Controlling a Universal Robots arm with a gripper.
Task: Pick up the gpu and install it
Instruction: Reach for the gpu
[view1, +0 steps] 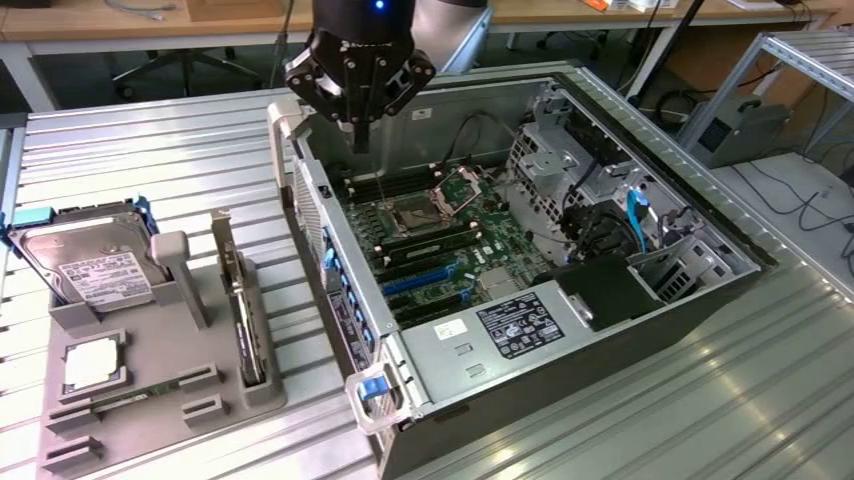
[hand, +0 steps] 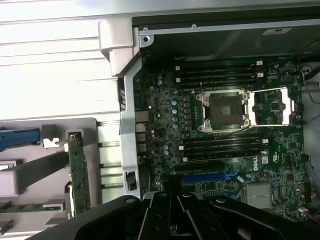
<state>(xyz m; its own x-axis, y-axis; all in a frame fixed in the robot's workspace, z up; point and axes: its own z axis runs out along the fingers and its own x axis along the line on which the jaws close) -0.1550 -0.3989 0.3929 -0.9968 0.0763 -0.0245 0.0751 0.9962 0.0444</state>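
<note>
The slatted bench (view1: 147, 150) carries an open computer case (view1: 601, 400) with its motherboard (view1: 497, 238) exposed. Just beside the case, on the exterior view's left, sits a grey holder (view1: 160, 400). The end effector (view1: 358, 135) hangs above the case's wall nearest the holder, fingers pressed together and apparently empty. The gpu (view1: 240, 310) stands on edge in the holder, on its side nearest the case.

Black fingers (view1: 358, 132), blue light (view1: 378, 5), grey arm (view1: 451, 30)
</note>
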